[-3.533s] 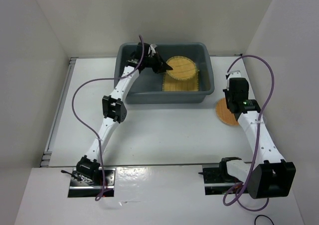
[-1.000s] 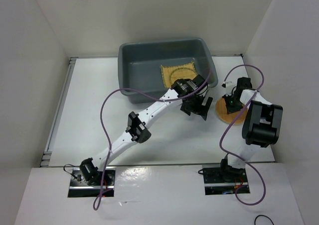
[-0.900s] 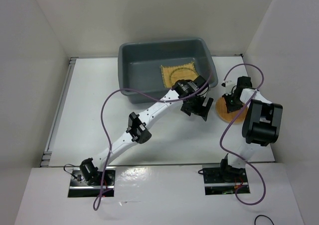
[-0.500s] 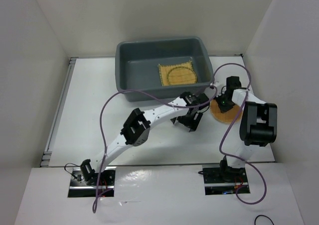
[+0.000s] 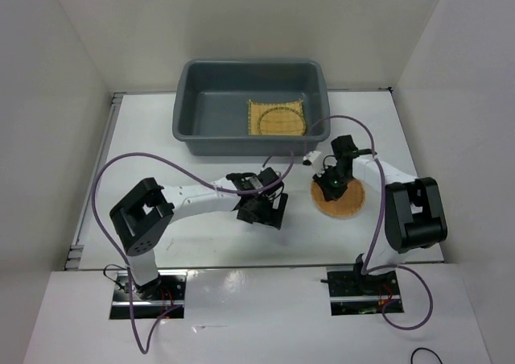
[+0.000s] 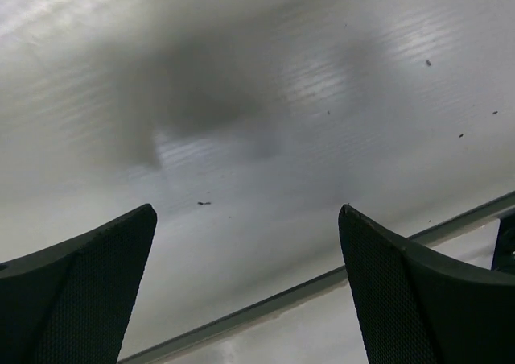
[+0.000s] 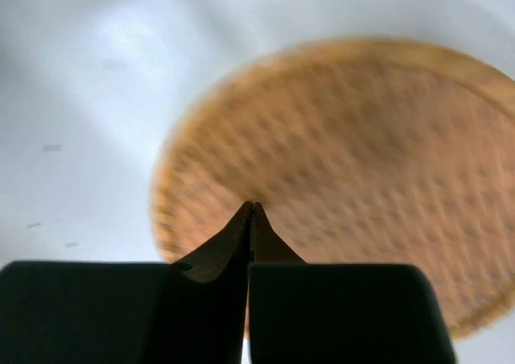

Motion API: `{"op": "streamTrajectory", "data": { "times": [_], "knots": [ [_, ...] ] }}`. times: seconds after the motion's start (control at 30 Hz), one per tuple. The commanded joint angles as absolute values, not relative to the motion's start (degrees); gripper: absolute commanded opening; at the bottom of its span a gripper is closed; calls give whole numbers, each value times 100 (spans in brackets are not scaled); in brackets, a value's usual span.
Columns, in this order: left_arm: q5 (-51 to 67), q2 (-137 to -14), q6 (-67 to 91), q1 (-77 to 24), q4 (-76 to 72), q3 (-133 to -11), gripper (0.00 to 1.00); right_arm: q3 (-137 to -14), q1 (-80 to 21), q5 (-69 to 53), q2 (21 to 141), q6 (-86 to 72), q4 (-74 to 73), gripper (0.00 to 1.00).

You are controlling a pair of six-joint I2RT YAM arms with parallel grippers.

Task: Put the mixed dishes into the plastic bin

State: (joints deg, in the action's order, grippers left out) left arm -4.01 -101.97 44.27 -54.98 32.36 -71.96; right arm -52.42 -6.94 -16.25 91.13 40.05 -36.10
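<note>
The dark grey plastic bin point(image 5: 183, 100) stands at the back of the table. Inside it lies the square yellow mat point(image 5: 256, 122) with the round yellow disc point(image 5: 282, 121) on top. The orange-brown disc point(image 5: 342, 201) lies flat on the table, in front of the bin's right end. My right gripper point(image 5: 332, 182) is shut, its tips down on the disc's near-left part; in the right wrist view the closed gripper point(image 7: 252, 207) points onto the disc point(image 7: 362, 155) with nothing between the fingers. My left gripper point(image 5: 262, 211) hangs open over bare table, left of the disc, fingers point(image 6: 88, 287) wide apart.
White walls close the table in on the left, back and right. Purple cables loop from both arms, the right one arching over the bin's front right corner point(image 5: 318, 142). A seam at the table's near edge point(image 6: 265, 304) shows in the left wrist view.
The left arm has pulled back from beside the disc to the table's middle. The right gripper and the orange-brown disc have slid left and nearer. The bin has shifted a little left.
</note>
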Motion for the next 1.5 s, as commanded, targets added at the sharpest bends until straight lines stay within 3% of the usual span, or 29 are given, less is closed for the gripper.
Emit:
{"op": "streamTrajectory", "data": {
  "times": [0.0, 0.27, 0.57, 0.87, 1.47],
  "knots": [
    [561, -10143, 4851, -5476, 1882, -6576, 100, -5177, -1229, -2127, 8728, 4254, -4122, 0],
    [1326, -10082, 5624, -4958, 476, -5531, 100, -5510, -2697, -2373, 8210, 3806, -4254, 0],
    [1600, -10221, 6020, -4782, -201, -5396, 100, -5582, -1654, -538, 7568, 3331, -3683, 0],
    [1968, -10389, 6837, -4413, -1220, -4966, 100, -4992, -1529, -378, 7453, 3709, -3683, 0],
    [2057, -10257, 7031, -4184, -1257, -4667, 100, -5036, -1818, -729, 9500, 3894, -3401, 0]
  ]
}}
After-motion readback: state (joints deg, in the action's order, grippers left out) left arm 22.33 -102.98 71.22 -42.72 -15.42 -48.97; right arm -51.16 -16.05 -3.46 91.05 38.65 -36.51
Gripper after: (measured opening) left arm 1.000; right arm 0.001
